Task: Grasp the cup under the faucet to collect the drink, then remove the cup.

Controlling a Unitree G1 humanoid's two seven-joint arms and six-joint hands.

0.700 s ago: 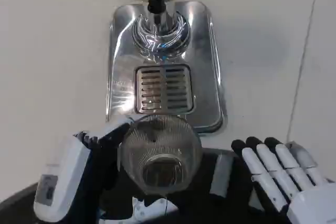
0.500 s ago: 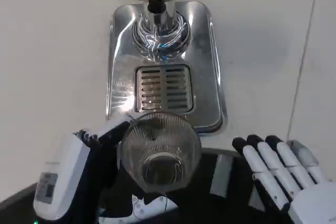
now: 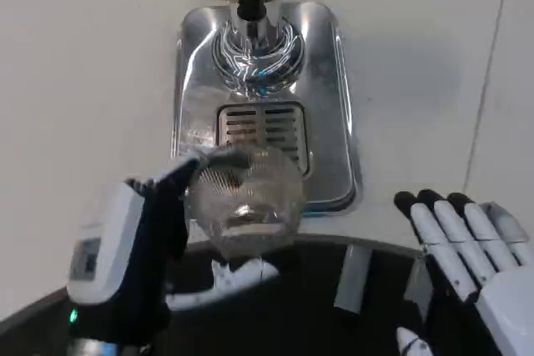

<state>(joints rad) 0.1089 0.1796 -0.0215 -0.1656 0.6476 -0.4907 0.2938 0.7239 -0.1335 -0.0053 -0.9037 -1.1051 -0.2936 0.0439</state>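
White table [image 3: 75,81] bears a steel drip tray [image 3: 334,97]; left robot hand [image 3: 133,248] holds the cup [image 3: 242,202], right robot hand [image 3: 471,256] spread.

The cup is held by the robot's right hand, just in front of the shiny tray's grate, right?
Not quite: the head view shows the left hand holding the cup, just in front of the tray's grate. The right hand holds nothing, fingers straight.

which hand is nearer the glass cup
Left. The left hand grips the glass cup from its left side; the right hand is open, off to its right, apart.
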